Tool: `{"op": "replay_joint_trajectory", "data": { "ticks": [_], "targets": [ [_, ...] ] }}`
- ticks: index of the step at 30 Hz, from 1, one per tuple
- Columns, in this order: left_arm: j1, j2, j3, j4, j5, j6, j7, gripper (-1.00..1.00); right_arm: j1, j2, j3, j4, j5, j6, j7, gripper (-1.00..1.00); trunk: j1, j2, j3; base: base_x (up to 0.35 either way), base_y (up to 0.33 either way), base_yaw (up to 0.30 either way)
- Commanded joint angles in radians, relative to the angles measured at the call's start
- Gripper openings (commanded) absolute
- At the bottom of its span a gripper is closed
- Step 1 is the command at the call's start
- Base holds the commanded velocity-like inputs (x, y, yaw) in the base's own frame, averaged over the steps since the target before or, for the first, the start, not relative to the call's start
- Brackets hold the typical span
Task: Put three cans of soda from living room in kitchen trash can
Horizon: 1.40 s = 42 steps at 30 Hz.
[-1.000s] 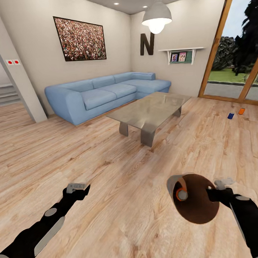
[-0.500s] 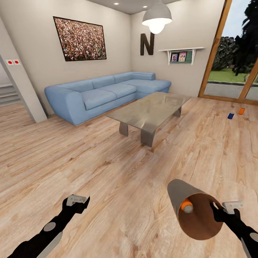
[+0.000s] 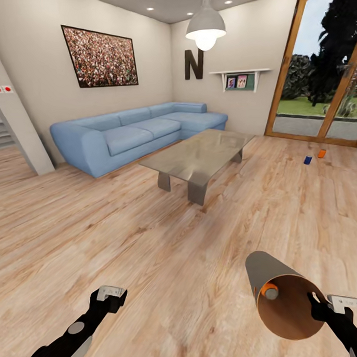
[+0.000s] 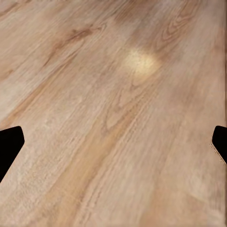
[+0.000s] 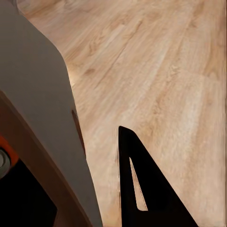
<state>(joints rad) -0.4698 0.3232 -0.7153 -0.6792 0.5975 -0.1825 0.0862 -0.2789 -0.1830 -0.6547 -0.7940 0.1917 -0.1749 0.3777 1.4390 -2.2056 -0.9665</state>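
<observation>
My right gripper (image 3: 323, 303) is shut on the rim of the tash can (image 3: 283, 297), a grey bin with a brown inside, held tilted with its mouth toward me. One orange can of soda (image 3: 269, 290) lies inside it. In the right wrist view the tash can's grey wall (image 5: 38, 113) has one black finger (image 5: 146, 189) outside it, and the orange can (image 5: 4, 158) peeks out inside. On the floor by the glass door far to the right lie a blue can (image 3: 307, 160) and an orange can (image 3: 321, 153). My left gripper (image 3: 112, 294) hangs open and holds nothing, its fingertips (image 4: 9, 144) wide apart over the planks.
I am in the living room on a light wood floor. A glass coffee table (image 3: 198, 156) stands ahead in the middle, with a blue corner sofa (image 3: 130, 134) behind it. A wood-framed glass door (image 3: 320, 89) fills the right wall. A wall corner (image 3: 15, 128) stands at the left.
The camera has shifted, so the room sits a little further left and lower. Both arms have sunk lower in the picture, and the tash can has come down to the right with the orange can still inside.
</observation>
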Motion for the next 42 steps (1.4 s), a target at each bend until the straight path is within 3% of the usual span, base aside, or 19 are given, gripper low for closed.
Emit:
{"op": "replay_joint_trajectory", "data": {
  "ticks": [1,30,35,42],
  "targets": [
    [-0.001,0.001,-0.009,0.001,0.007,-0.005,0.009,1.00,-0.002,0.000,-0.008,0.001,0.003,-0.006,0.007,-1.00,0.000,0.000,0.000,0.107,0.000,-0.193],
    [-0.001,-0.013,-0.010,0.006,0.005,-0.005,-0.002,1.00,-0.002,-0.009,-0.013,0.029,0.002,-0.005,0.010,-1.00,0.000,0.000,0.032,0.104,0.000,-0.201],
    [-0.001,-0.013,-0.010,0.006,0.005,-0.005,-0.002,1.00,-0.002,-0.012,-0.015,0.029,-0.028,0.006,0.097,-1.00,0.000,0.000,0.036,0.103,0.000,-0.227],
    [-0.001,-0.013,-0.010,0.006,0.005,-0.005,-0.002,1.00,-0.003,-0.013,-0.016,0.027,-0.046,0.094,0.124,-1.00,0.000,0.000,0.038,0.103,0.000,-0.244]
  ]
}}
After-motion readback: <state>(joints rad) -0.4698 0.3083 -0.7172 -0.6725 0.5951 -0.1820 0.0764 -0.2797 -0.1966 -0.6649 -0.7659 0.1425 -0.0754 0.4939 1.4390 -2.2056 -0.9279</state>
